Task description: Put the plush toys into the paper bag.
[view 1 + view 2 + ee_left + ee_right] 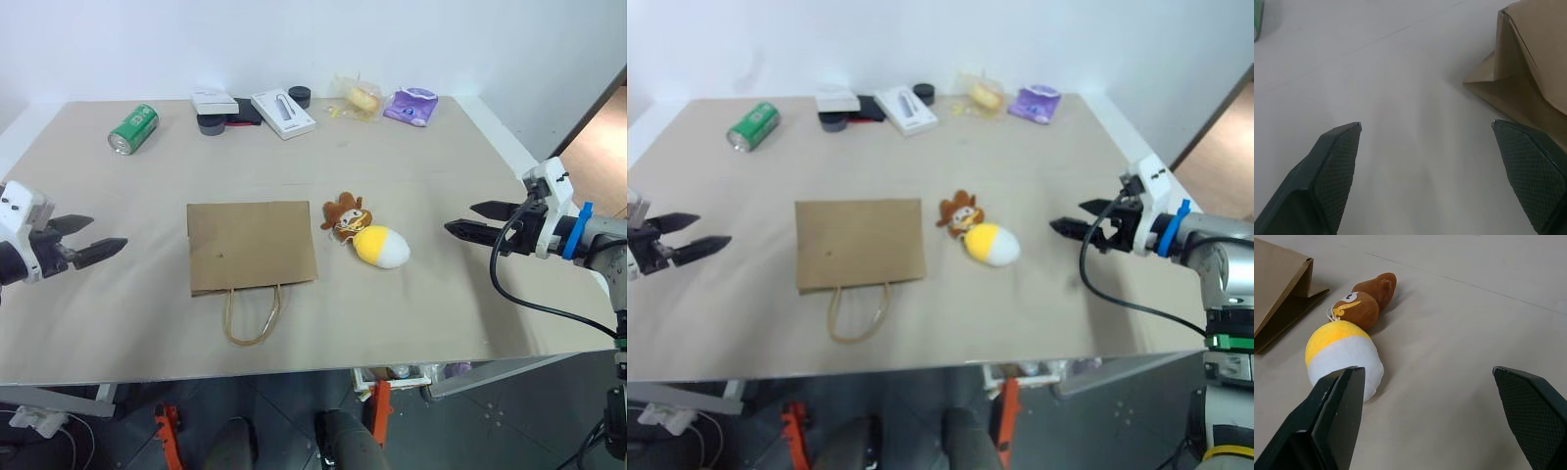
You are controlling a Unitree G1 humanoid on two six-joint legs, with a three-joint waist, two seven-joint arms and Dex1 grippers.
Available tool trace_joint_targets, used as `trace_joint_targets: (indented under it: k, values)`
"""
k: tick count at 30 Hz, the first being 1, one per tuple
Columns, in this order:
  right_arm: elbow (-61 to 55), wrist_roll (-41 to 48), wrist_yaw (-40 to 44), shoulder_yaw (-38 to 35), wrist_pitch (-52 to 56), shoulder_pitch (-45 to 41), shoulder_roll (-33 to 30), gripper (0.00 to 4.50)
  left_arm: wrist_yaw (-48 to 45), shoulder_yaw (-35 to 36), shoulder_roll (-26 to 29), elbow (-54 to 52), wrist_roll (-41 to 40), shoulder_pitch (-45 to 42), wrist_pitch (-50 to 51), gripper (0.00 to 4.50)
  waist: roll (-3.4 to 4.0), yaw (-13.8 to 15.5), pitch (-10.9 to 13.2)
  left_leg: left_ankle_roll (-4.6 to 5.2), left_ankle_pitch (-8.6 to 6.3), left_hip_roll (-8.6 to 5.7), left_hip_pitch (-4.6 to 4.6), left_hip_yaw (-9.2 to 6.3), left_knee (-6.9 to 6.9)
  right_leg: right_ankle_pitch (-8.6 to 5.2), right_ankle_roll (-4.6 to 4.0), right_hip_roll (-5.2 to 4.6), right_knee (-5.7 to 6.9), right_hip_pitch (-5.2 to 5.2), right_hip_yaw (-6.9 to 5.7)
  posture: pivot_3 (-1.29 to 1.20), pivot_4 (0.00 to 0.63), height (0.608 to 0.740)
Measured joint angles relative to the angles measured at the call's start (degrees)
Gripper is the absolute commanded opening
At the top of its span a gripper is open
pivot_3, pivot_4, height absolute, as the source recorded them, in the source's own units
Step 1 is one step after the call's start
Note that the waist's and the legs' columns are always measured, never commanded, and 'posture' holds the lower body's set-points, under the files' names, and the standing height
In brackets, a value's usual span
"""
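Brown and fuzzy, with an orange-cream face: brown plush toy [343, 216], lying near the middle of the table [118, 313], a little toward the right edge. Touching it on the near-right side, yellow-and-white egg toy [381, 247], on its side, long axis running diagonally, yellow end toward the brown toy and the far-left corner, white end toward the near-right corner. Together forming one short diagonal line from far-left to near-right.

Just left of the pair, apart by a narrow strip of tabletop: paper bag [250, 245], plain brown kraft, lying on its side, partly puffed open, long axis across the table parallel to the near edge. Mouth side facing the near edge, with twisted loop handles [252, 315] trailing toward it.

Well apart to the right, hovering over the right edge: right gripper [468, 219], black fingers spread wide, pinching nothing, pointing left toward the toys. Over the left edge: left gripper [88, 238], fingers likewise spread wide and empty, pointing right toward the bag, with bare tabletop between.

Along the far edge, left to right: green can [132, 128] on its side near the far-left corner; white box [214, 101] on a dark round item; long white box [282, 113] angled diagonally; small dark cylinder [300, 96]; yellow item in clear wrapper [357, 98]; purple packet [411, 106] near the far-right corner.
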Motion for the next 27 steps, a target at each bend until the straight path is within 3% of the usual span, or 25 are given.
trace_joint_targets:
  k: [4,8,10,17,22,27]
  values:
    - [-1.7,1.77,3.16,-2.34,-2.67,3.1,0.4,4.5,2.35,0.05,-2.82,-0.31,2.3,-0.67,-8.07,4.4,0.01,0.18,0.0,0.0,0.0,0.0,0.0,-0.01,0.08,0.04,0.07,0.01,0.02,0.05,0.0,0.0,0.15,0.74]
    - [-12.49,11.15,10.87,-4.71,-0.61,6.65,1.53,4.5,2.4,-1.21,-5.99,-8.38,3.73,0.34,-16.09,4.4,0.01,0.16,0.0,0.0,0.0,0.0,0.0,-0.05,0.19,0.1,0.2,0.01,0.07,0.12,0.04,0.0,0.15,0.74]
    - [-19.4,14.85,13.05,-4.82,0.61,6.91,1.53,4.5,1.46,-3.52,-6.27,-13.25,6.8,2.99,-24.85,4.4,0.03,-0.05,-0.01,0.0,0.0,0.02,0.2,0.04,0.21,0.13,0.2,0.01,0.06,0.31,0.12,0.0,0.15,0.74]
    - [-30.0,16.28,12.1,-0.4,1.32,7.35,3.65,4.5,1.6,-6.98,-9.94,-15.86,14.16,5.78,-51.73,4.4,0.02,0.15,-0.01,0.01,0.09,0.08,0.28,0.19,0.49,0.29,-0.19,-0.01,0.06,0.4,0.16,0.0,0.15,0.74]
    - [-33.09,15.67,9.64,1.29,0.43,7.42,4.51,4.5,4.08,-10.85,-11.5,-7.83,23.2,7.65,-79.75,4.4,0.02,0.13,-0.02,0.04,0.12,0.12,0.48,0.59,0.57,0.39,-0.12,-0.07,0.06,0.52,0.38,0.0,0.15,0.74]
    - [-34.5,16.52,7.15,1.03,0.66,8.99,5.2,4.5,8.6,-12.98,-11.83,2.45,30.39,7.29,-92.35,4.4,0.02,0.15,-0.02,0.04,0.12,0.17,0.48,0.61,0.56,0.39,-0.11,-0.06,0.06,0.5,0.36,0.0,0.15,0.74]
